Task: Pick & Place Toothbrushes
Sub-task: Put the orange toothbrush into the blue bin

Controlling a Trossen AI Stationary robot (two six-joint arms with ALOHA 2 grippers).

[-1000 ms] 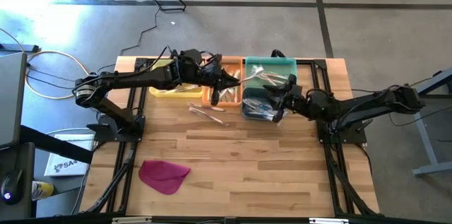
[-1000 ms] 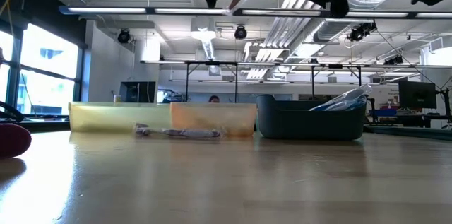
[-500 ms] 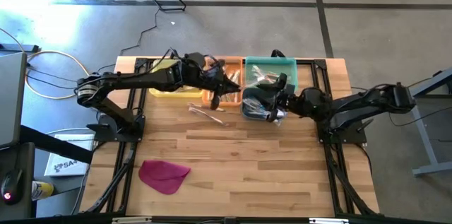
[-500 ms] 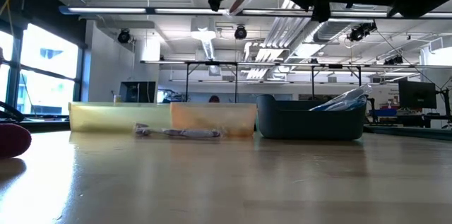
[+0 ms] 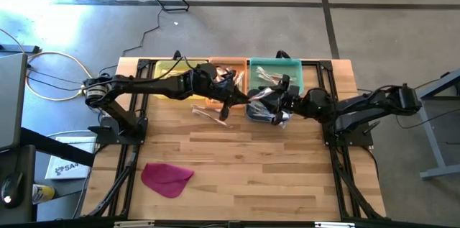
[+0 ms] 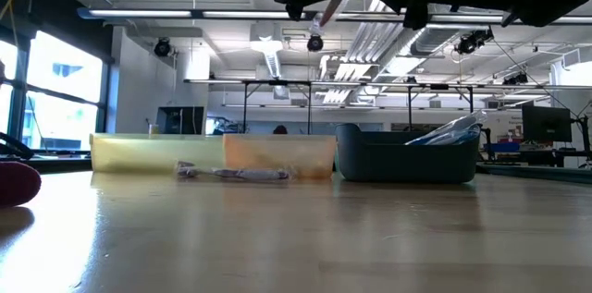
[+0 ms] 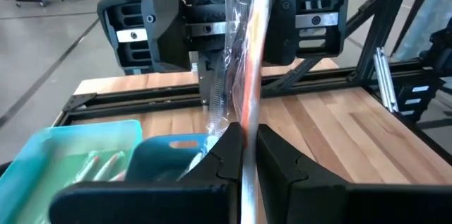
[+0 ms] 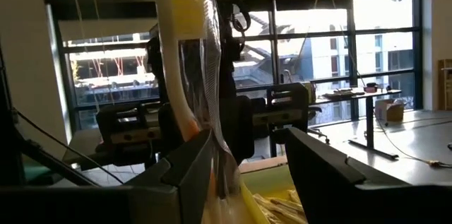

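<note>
A slim orange-handled toothbrush in a clear glossy wrapper (image 7: pixel 248 75) is clenched in the left tool (image 5: pixel 228 99), held above the wooden surface (image 5: pixel 237 163) by the dark teal bin's (image 5: pixel 260 107) nine o'clock edge. The right tool (image 5: pixel 271 98), at three o'clock of it, stands open around the same wrapped toothbrush (image 8: pixel 185 54). Two wrapped toothbrushes (image 5: pixel 208 114) lie at seven o'clock.

A yellow bin (image 5: pixel 167 91), an orange bin (image 5: pixel 228 66) and a teal bin (image 5: pixel 274 66) stand in a row at the table's (image 5: pixel 237 163) far edge; a dark tub (image 6: pixel 407 159) sits just before the teal one. A magenta cloth (image 5: pixel 166 178) lies near the front left corner, well apart from the bins; cables (image 5: pixel 43 66) trail on the floor beside the table.
</note>
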